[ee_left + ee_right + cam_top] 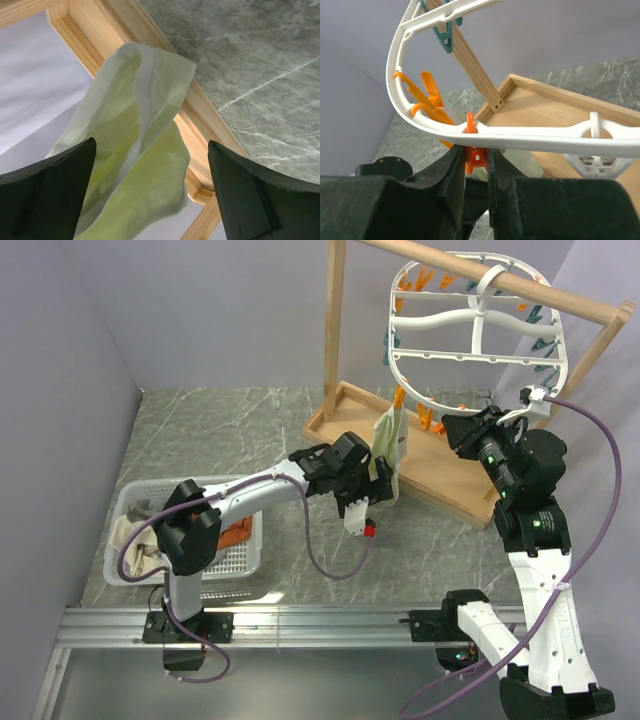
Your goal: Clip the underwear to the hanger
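Underwear (135, 125) is seen between the two fingers of the left gripper (150, 145), but it is not gripped. Those jaws are held wide apart, and the pale yellow cloth hangs loose in the gap. No pinch on it can be seen.

The jaws of the right gripper (476, 151) are squeezed together on an orange clip (469, 122). That clip sits on the low rim of the white hanger (535, 134). A bit of pale cloth is seen just beside the clip, under the rim. From above, the underwear is seen hanging down from that part of the rim, over the wooden stand (334, 340). Whether the cloth is inside the mouth of the clip cannot be told.

Further out, a white basket (125, 502) with other cloths is set on the grey table (240, 430), near the left arm.

Things could go wrong from here. If the clip is let go when the cloth is not deep in its mouth, that side of the underwear could slip out and sag, because only another orange clip, further left on the rim, would then hold it. If the clip is pulled too hard, the hanger could be swung on its bar, and the cloth could be shaken loose.
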Controlling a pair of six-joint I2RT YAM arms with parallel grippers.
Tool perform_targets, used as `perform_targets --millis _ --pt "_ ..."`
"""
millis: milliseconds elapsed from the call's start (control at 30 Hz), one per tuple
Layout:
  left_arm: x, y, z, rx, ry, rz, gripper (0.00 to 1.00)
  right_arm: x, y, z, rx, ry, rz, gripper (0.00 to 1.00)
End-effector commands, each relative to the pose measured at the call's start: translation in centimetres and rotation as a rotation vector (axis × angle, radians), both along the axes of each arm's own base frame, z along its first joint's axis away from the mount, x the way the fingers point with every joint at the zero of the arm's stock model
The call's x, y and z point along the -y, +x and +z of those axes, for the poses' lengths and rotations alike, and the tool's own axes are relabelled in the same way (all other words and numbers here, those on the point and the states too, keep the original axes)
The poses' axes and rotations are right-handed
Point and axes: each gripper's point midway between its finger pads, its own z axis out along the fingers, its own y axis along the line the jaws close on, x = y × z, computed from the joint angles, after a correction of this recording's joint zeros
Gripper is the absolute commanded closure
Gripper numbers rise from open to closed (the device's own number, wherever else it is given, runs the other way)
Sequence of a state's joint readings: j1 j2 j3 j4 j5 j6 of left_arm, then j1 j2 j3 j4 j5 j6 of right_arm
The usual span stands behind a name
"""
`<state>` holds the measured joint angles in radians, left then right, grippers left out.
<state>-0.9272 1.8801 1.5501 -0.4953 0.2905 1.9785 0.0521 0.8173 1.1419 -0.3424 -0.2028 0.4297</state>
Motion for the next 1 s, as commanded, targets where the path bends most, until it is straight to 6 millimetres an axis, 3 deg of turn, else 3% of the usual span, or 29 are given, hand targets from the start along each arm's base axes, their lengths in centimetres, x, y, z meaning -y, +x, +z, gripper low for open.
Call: perform_targets --millis 0,367,767,967 --pt "0.7 -1.2 5.3 0.282 -0.007 -0.255 0.01 -0.1 -0.1 0.8 0.037 0.009 0.004 1.00" --pt "-0.8 -2.5 7.4 0.297 0.008 -0.263 0.01 -0.2 -0.1 0.8 0.035 0.020 0.009 1.00" --pt "1.1 -1.7 6.8 0.321 -0.005 -0.300 0.01 -0.1 0.0 0.6 0.029 0.014 0.007 1.00" --pt "2.3 -0.9 5.5 0.333 0.002 -0.310 0.01 -0.1 0.1 0.4 0.024 0.006 0.004 1.00"
